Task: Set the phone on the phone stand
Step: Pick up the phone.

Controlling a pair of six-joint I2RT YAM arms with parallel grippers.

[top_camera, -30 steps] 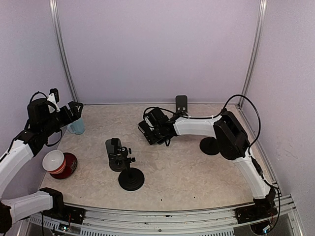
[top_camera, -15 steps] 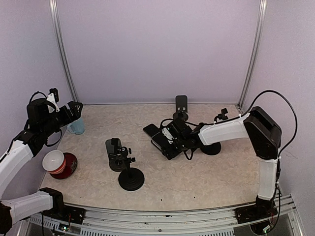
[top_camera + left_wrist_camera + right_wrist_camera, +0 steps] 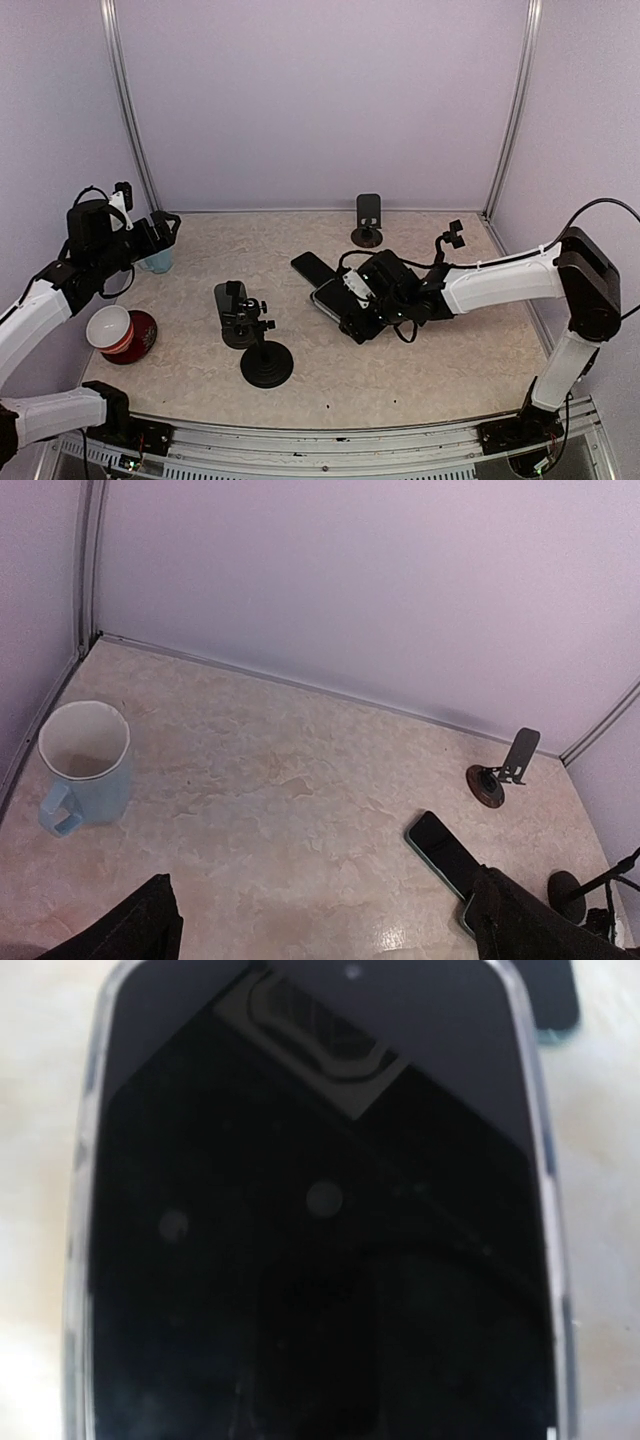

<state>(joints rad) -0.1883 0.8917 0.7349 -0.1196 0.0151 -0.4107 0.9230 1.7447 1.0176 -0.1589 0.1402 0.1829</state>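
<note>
A phone [image 3: 320, 1220] in a clear case, screen dark, fills the right wrist view and hides my fingers there. In the top view my right gripper [image 3: 352, 312] sits low over this phone [image 3: 328, 303] at mid-table, shut across it; I cannot tell whether it is off the table. The small black phone stand [image 3: 368, 217] stands at the back wall, also seen in the left wrist view [image 3: 506, 770]. My left gripper [image 3: 165, 228] hovers high at the far left, open and empty [image 3: 325, 900].
A second dark phone [image 3: 312, 266] with a teal edge lies flat just behind the held one. A black tripod mount with a clamp [image 3: 240, 312] stands front centre on a round base [image 3: 266, 366]. A blue mug [image 3: 155, 260] and a red bowl [image 3: 125, 332] sit at the left.
My right arm has swung right and toward the front, and the clear-cased phone moved with the gripper, uncovering the teal-edged phone. The left arm shifted slightly right.
</note>
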